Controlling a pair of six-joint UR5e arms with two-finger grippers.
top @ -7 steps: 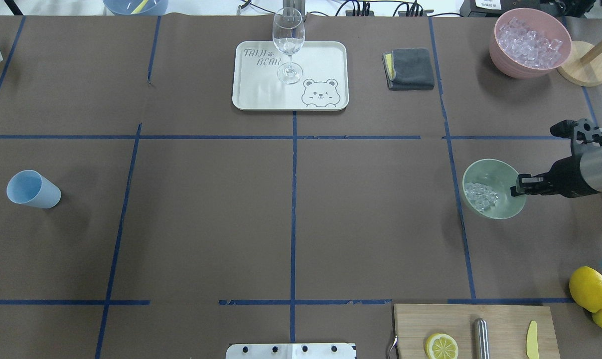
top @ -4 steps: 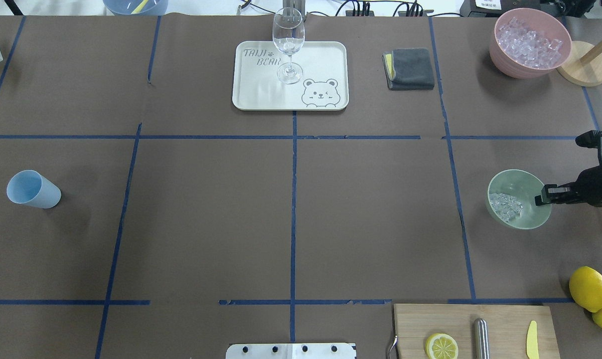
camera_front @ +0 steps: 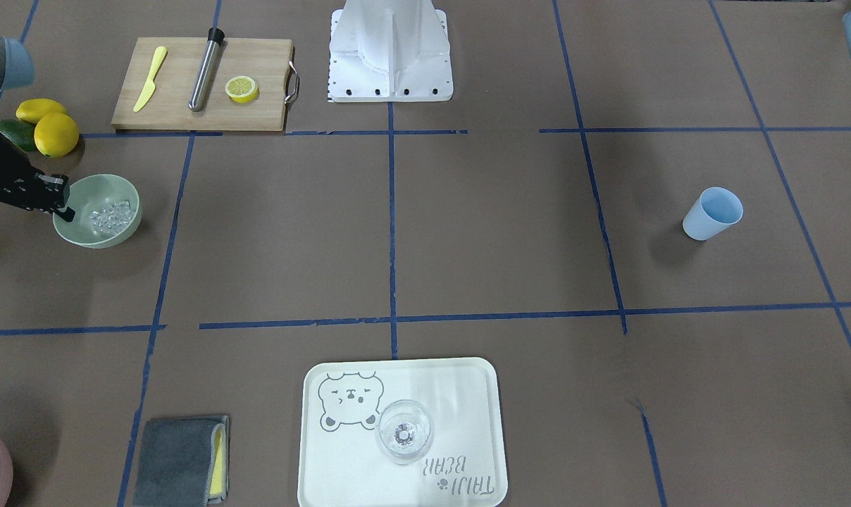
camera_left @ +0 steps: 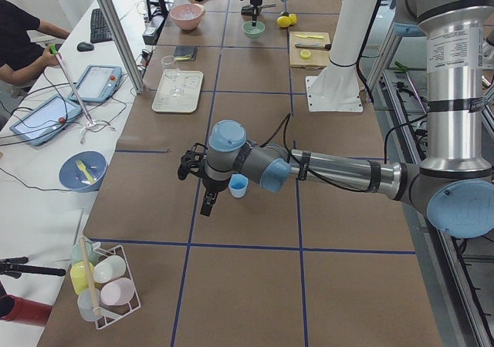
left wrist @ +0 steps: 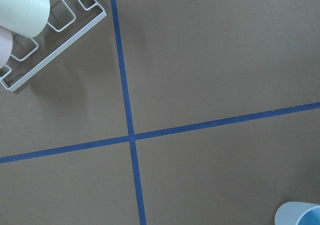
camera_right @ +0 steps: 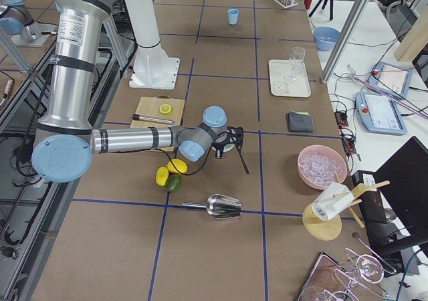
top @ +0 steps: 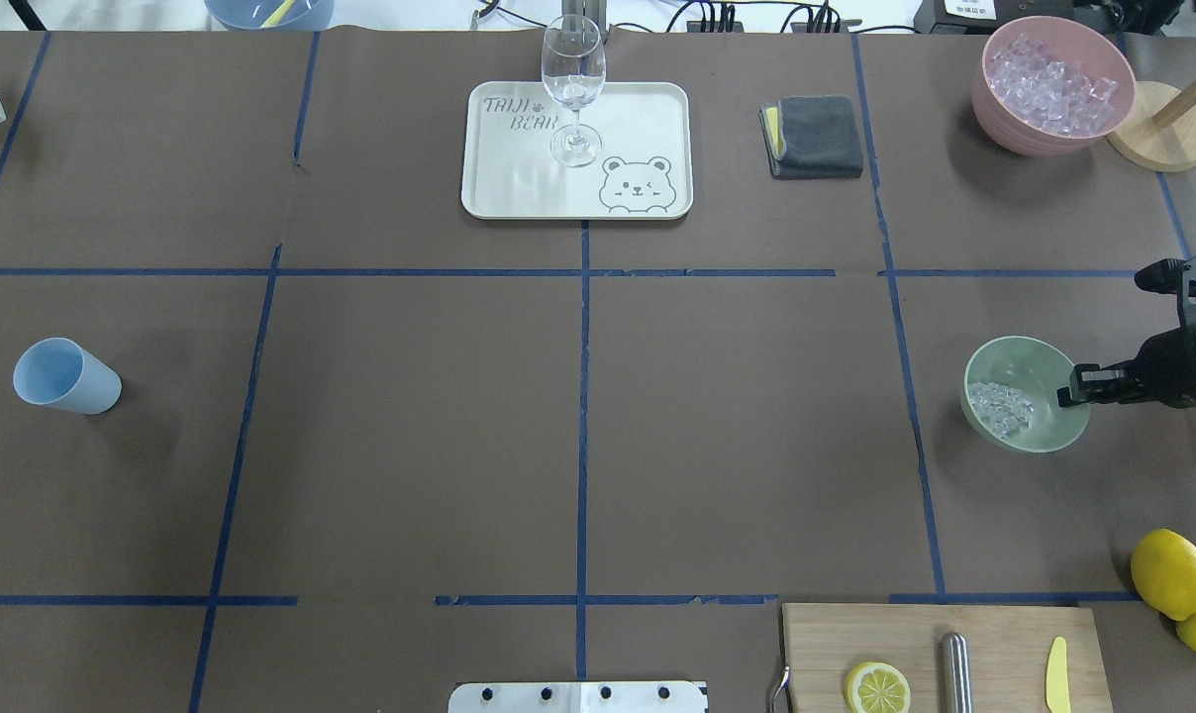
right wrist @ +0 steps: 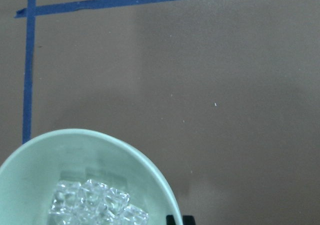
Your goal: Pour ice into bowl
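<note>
Front-facing view: the right arm reaches in low from the picture's left edge, forearm near level. The right pincer [camera_front: 64,208] is clenched on the rim of the bowl [camera_front: 100,242], with the ice [camera_front: 110,216] heaped inside. Overhead view: the bowl is near the counter's right edge. Left side view: the left arm stretches low across the counter, and the left pincer [camera_left: 208,202] points down beside the light blue cup [camera_left: 238,186]. I cannot tell whether it is clenched.

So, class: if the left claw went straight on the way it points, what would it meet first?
Probably the brown paper-covered table, near the blue tape cross; the left claw points down, and the light blue plastic cup seems just aside.
</note>
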